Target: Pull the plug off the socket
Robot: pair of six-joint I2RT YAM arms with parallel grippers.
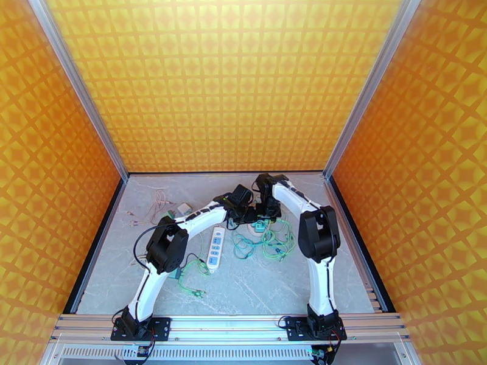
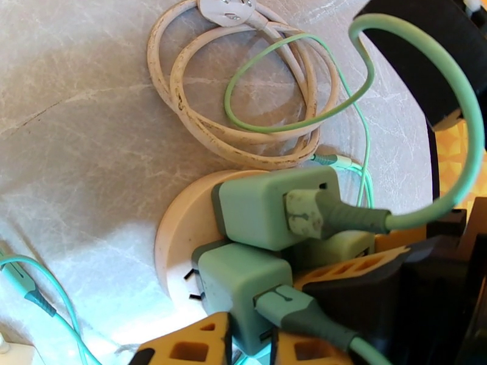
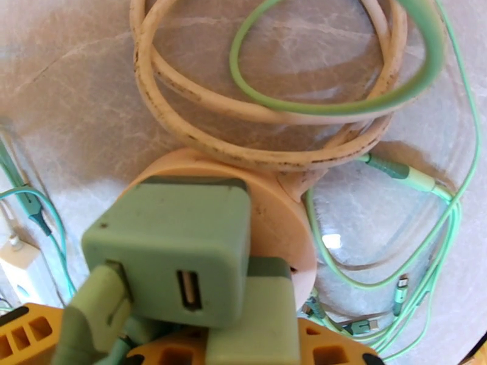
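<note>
Left wrist: you see the round socket (image 2: 176,229) flat on the marble table (image 2: 79,129), with three green plugs on it. The upper green plug (image 2: 262,205) sits on the socket's face. A thick green cable (image 2: 426,74) is plugged into its side and arches away. The lower green plug (image 2: 234,287) is at the socket's near edge, tilted, with empty black slots beside it in the socket face. Your left gripper (image 2: 243,349) is pinching that lower plug, orange fingers (image 2: 182,347) on either side of it. A white cord (image 2: 182,111) is coiled just beyond the socket, at its far rim.

Right wrist: the upper green plug is big in front of the socket, an empty USB port (image 3: 187,290) facing you. A third, paler green plug is beside it. The right gripper (image 3: 176,351) has orange at the bottom edge around the plugs. You cannot tell whether it is spread or pinching anything. Thin green cables (image 3: 450,226) loop right of the socket.

Top: both arms meet over the socket, which is hidden beneath them. The white power strip (image 1: 215,247) lies left of the socket, toward the bases.
</note>
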